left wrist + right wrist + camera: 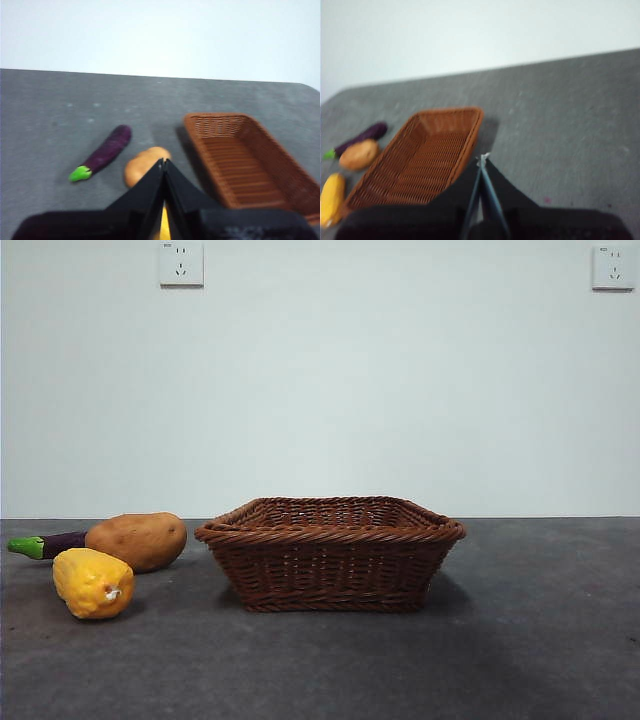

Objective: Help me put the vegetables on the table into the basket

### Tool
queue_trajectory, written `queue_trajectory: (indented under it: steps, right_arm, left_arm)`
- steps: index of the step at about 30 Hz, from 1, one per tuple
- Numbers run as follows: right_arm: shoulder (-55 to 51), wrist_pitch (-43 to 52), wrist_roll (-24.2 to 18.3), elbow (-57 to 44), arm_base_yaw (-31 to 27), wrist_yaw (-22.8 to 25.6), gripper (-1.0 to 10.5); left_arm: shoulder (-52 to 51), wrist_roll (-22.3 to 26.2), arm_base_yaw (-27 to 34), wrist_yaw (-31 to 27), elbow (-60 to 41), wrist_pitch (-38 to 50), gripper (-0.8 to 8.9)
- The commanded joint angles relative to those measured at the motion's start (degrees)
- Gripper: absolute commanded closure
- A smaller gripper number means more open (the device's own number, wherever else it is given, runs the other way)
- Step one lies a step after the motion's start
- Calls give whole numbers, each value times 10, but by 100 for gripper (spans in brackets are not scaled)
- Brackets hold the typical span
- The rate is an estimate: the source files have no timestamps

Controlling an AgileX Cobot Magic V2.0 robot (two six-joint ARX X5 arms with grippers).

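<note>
Wicker basket [330, 555], unlabelled, beside three vegetables [110, 555]

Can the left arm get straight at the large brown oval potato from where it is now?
Probably yes. In the left wrist view the left gripper, jaws shut, points at the large brown oval potato, and nothing lies between. The eggplant and wicker basket sit off to either side.
</note>
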Motion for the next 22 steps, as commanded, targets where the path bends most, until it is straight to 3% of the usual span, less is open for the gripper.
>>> queue_trajectory:
  steps: [1, 11, 19, 22]
  right_arm:
    - [45, -63, -49, 64, 0, -16, 956]
    - [163, -242, -117, 240, 0, -41, 956]
    - [182, -287, -146, 256, 0, -67, 955]
    - [182, -294, -154, 256, 0, -70, 929]
  left_arm:
    - [32, 9, 2, 20, 51, -38, 820]
    - [112, 64, 1, 23, 209, -200, 820]
    - [126, 68, -7, 26, 239, -233, 817]
    - [129, 68, -10, 71, 239, -231, 811]
